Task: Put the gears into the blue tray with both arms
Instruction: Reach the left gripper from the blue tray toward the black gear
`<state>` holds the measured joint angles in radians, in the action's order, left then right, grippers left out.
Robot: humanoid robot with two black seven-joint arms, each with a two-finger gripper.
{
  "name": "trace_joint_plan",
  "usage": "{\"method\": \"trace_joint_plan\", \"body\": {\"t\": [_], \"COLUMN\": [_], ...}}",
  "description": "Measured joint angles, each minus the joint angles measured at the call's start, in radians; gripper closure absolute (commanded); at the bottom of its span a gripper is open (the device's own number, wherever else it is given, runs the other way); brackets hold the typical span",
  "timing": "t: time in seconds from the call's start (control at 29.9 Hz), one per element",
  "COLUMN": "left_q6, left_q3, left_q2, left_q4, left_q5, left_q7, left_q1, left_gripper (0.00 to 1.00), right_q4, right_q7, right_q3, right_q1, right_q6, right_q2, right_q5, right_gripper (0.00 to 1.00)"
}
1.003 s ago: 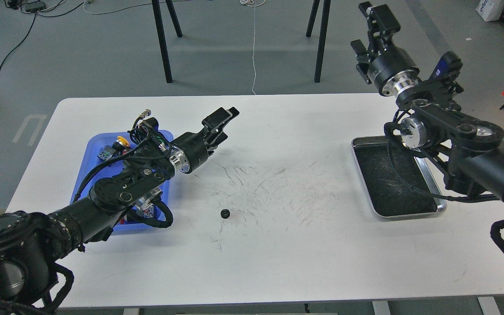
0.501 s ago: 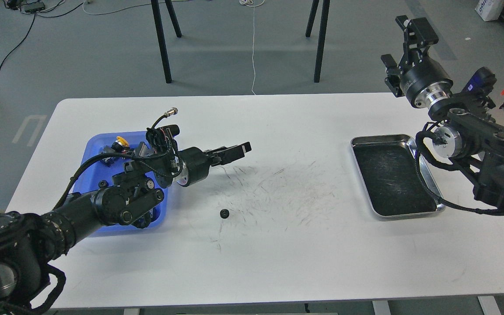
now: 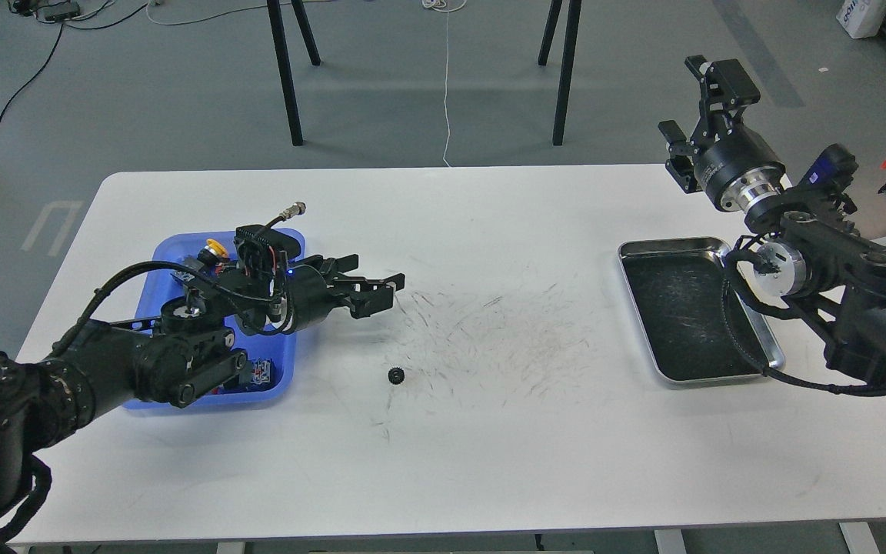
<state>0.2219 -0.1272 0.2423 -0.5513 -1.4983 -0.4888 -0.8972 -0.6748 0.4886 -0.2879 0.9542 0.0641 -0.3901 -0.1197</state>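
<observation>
One small black toothed gear lies on the white table, right of the blue tray. My left arm reaches across that tray, hiding much of its floor. My left gripper hovers just past the tray's right rim, up and slightly left of the gear, open with nothing between its fingers. My right gripper is raised high at the far right, beyond the table's back edge, fingers spread and empty.
A steel tray with a dark scratched floor sits at the right under my right arm. A yellow-capped push button and a small block lie in the blue tray. Chair legs stand behind the table.
My left gripper has dropped lower and pulled back left, turning so both fingers show apart. My right gripper swung right, then slightly back left and down. The gear stayed put.
</observation>
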Motion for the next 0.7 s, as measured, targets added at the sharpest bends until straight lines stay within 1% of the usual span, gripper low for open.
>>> {"method": "trace_joint_plan", "body": {"t": [0.1, 0.23, 0.37, 0.57, 0.7], "left_q6": [0.031, 0.041, 0.051, 0.067, 0.068], "left_q3": [-0.013, -0.016, -0.021, -0.025, -0.029], "left_q2": [0.042, 0.093, 0.109, 0.111, 0.108], "left_q4": [-0.057, -0.157, -0.232, -0.27, -0.29], "left_q5": [-0.079, -0.153, -0.211, -0.23, -0.233], "left_q7": [0.0, 0.0, 0.0, 0.0, 0.0], "left_q1": [-0.004, -0.005, 0.0, 0.006, 0.008], "left_gripper": [0.0, 0.0, 0.0, 0.01, 0.06], "right_q4": [0.002, 0.011, 0.015, 0.018, 0.018], "right_q7": [0.0, 0.0, 0.0, 0.0, 0.0], "right_q3": [-0.002, 0.002, 0.013, 0.019, 0.021], "right_q1": [0.0, -0.001, -0.001, -0.001, 0.0], "right_q6": [0.002, 0.003, 0.003, 0.003, 0.003], "right_q2": [0.0, 0.001, 0.0, -0.01, -0.012], "right_q5": [0.0, 0.0, -0.001, -0.002, -0.004], "right_gripper": [0.01, 0.01, 0.01, 0.01, 0.01]}}
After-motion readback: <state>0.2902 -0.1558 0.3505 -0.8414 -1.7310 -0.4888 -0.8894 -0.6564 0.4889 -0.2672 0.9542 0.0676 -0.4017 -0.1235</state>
